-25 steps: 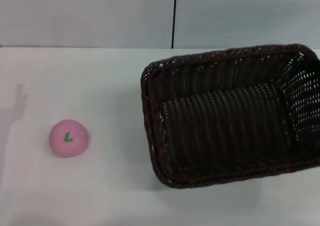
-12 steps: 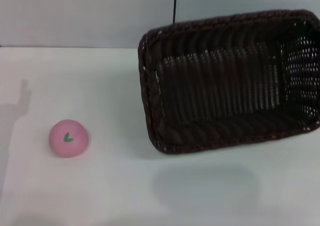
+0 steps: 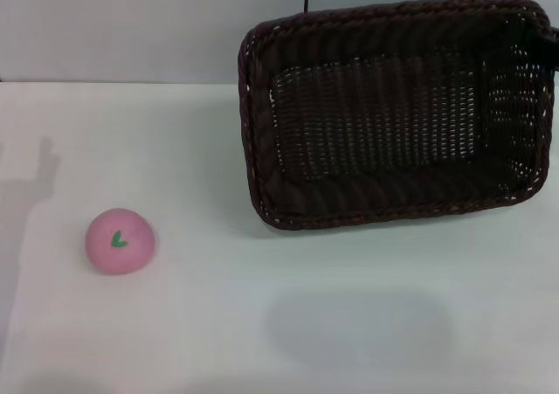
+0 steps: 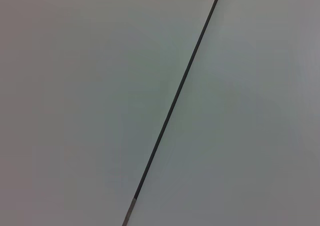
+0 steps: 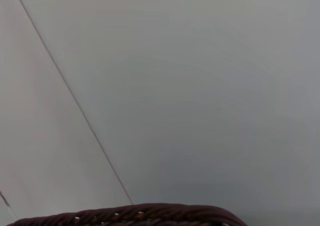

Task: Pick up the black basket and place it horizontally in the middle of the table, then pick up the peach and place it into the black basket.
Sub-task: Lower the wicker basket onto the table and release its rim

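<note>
In the head view the black basket (image 3: 393,114) hangs above the table (image 3: 218,324), tipped so its open mouth faces the camera, with a soft shadow on the white surface well below it; it sits toward the right and far side, not yet in the middle. A dark sliver at the right edge, beside the basket's rim, may be the right gripper, and its jaws are nearly closed, clamped on the rim. The peach (image 3: 120,240) rests on the table at the left, well apart from the basket, its green leaf mark up. The left wrist view shows only a pale wall with a thin dark seam; the left gripper is out of sight, so its jaws cannot be judged. The right wrist view shows the same wall and the braided rim of the basket (image 5: 135,215) just below the camera. The risk from here is the tilt: held by one end, the large basket could swing or slip from the hold, land crooked, or come down off-centre.
</note>
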Available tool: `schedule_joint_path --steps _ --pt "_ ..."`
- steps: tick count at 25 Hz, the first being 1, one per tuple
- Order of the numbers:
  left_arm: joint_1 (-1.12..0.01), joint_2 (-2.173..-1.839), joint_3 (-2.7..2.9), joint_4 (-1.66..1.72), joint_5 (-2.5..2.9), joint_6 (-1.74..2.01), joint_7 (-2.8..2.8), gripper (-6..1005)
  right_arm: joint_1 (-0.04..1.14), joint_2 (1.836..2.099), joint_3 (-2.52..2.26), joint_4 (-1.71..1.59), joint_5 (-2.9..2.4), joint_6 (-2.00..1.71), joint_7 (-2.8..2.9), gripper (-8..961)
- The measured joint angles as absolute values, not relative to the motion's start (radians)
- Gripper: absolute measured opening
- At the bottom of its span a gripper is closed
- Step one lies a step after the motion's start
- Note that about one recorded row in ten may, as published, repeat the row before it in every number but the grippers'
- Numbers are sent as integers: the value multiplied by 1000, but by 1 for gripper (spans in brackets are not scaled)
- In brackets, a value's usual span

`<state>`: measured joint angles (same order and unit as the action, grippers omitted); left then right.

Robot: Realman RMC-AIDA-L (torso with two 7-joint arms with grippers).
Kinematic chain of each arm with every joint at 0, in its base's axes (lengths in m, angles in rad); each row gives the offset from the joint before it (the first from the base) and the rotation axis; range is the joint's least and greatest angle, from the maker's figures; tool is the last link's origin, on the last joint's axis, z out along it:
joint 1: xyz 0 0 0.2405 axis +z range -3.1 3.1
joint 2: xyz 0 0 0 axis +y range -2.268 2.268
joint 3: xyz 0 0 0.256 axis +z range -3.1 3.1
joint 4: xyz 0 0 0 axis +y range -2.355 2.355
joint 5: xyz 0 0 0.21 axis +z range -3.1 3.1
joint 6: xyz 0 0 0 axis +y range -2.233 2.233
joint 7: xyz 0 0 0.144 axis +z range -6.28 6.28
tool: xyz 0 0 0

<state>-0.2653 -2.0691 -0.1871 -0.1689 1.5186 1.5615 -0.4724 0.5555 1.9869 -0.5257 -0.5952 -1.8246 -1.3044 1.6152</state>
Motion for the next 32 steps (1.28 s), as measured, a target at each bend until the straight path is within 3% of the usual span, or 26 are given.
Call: schedule_joint_path --steps 27,29,32 --pt "-272 -2072 -178 -195 1528 1557 -471 695 579 1971 -583 -584 -1830 -1227 1551 188" --pt "-271 -2072 -173 -195 1528 1557 -471 694 580 1969 -581 -586 -1830 -1221 1546 383" --pt "-271 -2072 -168 -201 1528 1557 -471 694 580 1964 -553 -589 -1822 -1186 1510 445"
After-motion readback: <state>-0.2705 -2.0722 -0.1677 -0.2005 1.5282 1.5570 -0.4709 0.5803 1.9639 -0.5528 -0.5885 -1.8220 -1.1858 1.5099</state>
